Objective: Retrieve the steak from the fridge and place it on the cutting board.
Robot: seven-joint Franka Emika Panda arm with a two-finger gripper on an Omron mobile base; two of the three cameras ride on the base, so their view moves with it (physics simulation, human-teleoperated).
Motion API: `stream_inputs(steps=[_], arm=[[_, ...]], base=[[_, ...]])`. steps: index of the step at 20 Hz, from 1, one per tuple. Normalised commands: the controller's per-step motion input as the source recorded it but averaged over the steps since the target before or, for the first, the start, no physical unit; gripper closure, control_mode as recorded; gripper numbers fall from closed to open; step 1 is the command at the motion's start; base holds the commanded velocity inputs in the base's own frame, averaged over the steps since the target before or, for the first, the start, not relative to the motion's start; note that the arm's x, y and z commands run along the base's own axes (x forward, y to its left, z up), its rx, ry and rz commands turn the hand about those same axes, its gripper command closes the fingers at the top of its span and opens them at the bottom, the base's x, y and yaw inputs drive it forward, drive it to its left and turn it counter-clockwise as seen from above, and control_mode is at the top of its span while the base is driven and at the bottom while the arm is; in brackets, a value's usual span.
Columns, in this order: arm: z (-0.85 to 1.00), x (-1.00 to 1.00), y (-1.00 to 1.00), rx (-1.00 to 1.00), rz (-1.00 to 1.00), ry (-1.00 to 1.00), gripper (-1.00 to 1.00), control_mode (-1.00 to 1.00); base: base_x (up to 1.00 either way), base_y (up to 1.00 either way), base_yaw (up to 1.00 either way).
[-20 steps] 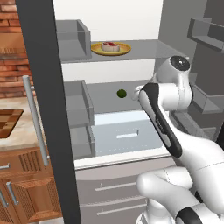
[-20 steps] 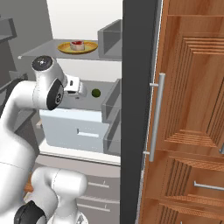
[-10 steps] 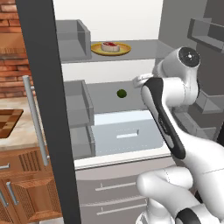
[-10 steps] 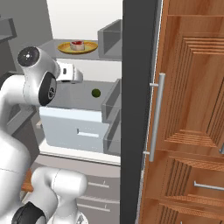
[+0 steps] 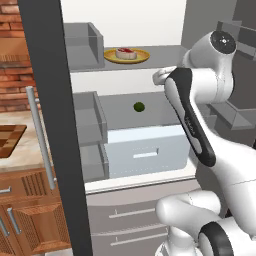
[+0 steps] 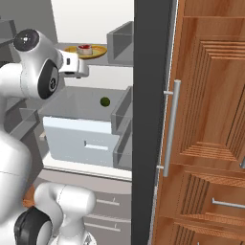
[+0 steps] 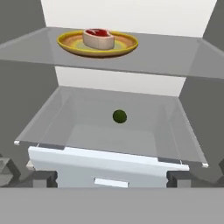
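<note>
Brick wall (image 5: 15, 65), marble counter (image 5: 17, 159), wooden cabinets (image 6: 210, 143).

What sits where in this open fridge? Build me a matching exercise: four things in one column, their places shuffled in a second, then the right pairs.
Things:
1. steak
2. yellow plate
3. green fruit
4. white drawer

Places:
A. on the lower shelf, alone
B. below the lower shelf, at the fridge's bottom
C. on the yellow plate
D. on the upper shelf

Pairs: 1-C, 2-D, 3-A, 4-B
</note>
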Motion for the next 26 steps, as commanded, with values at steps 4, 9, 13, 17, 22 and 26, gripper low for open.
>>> stream_inputs(steps=[4, 9, 13, 17, 22, 26], arm=[[0.24, -0.02, 0.00, 0.06, 0.00, -0.02, -1.00, -1.00], [0.27, -0.01, 0.00, 0.01, 0.01, -0.11, -1.00, -1.00], [0.20, 0.14, 0.00, 0.00, 0.03, -0.04, -1.00, -1.00], [0.06, 0.27, 0.00, 0.00, 0.05, 0.00, -1.00, -1.00], [0.00, 0.38, 0.00, 0.00, 0.04, 0.01, -1.00, -1.00], [0.00, 0.53, 0.00, 0.00, 0.00, 0.00, -1.00, -1.00]], base=[[0.00, 0.00, 0.00], [0.00, 0.00, 0.00], [0.00, 0.00, 0.00], [0.00, 0.00, 0.00], [0.00, 0.00, 0.00], [0.00, 0.00, 0.00]])
